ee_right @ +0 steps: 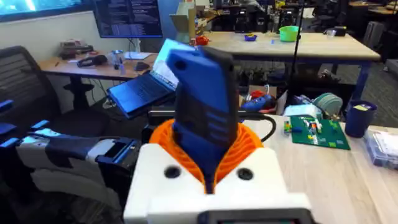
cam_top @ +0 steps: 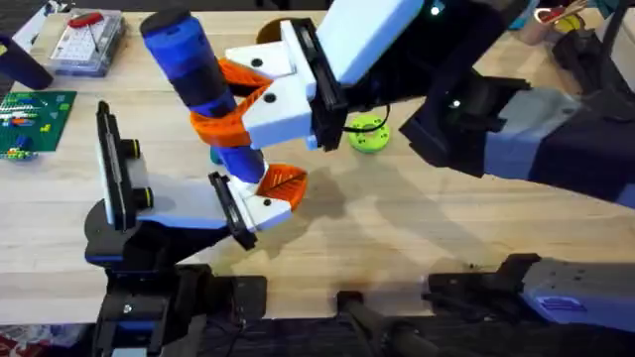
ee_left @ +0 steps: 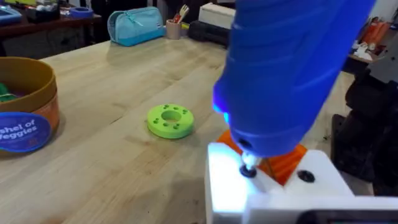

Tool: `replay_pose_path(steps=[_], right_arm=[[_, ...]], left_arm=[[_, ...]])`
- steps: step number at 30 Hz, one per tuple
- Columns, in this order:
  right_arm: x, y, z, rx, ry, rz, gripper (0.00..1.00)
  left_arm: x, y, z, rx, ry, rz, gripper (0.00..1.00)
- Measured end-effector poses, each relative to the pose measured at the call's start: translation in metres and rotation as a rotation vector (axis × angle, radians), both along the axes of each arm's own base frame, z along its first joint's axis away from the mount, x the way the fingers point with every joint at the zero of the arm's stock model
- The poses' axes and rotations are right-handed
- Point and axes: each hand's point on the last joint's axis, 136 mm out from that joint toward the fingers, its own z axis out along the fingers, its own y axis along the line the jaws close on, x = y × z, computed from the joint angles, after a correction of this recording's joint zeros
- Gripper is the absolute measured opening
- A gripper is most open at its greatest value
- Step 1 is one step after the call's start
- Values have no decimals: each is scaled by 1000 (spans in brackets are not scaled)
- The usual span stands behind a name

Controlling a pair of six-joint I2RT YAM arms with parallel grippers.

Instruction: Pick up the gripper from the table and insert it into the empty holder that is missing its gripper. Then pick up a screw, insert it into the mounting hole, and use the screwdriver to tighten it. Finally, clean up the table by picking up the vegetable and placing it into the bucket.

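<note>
Right tool (ee_right: 208,163) pinches the blue screwdriver (ee_right: 202,99) between its orange pads, holding it near upright, upper left of centre in the overhead frame, probably to keep the bit square to the screw. The thin tip (ee_left: 249,169) sits in a hole of a white block (ee_left: 280,196). The left tool (cam_top: 266,190) is closed. The bucket (ee_left: 25,118) and lime ring (ee_left: 170,120) stand apart on the table (ee_left: 112,174).

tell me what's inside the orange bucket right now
In the left wrist view, the bucket shows a bit of something green against its inner wall at the rim. The wall hides the rest of the inside, so what it is stays unclear.
</note>
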Motion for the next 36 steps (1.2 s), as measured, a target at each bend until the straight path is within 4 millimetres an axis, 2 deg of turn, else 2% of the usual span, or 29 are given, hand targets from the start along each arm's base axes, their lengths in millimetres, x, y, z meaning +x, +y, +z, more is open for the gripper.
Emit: replay_pose_path(steps=[16, 19, 24, 27, 30, 36], right_arm=[[4, 0, 3, 15, 0, -3, 24], [14, -1, 22, 37, -12, -22, 24], [33, -7, 82, 90, -63, -66, 24], [36, -8, 102, 81, -64, -75, 24], [35, -8, 107, 74, -71, -76, 24], [39, -5, 94, 19, -34, -83, 24]], left_arm=[[0, 0, 0, 0, -1, 2, 10], [0, 0, 0, 0, 0, 1, 10], [0, 0, 0, 0, -1, 1, 10], [0, 0, 0, 0, 0, 1, 10], [0, 0, 0, 0, -1, 1, 10], [0, 0, 0, 0, -1, 1, 10]])
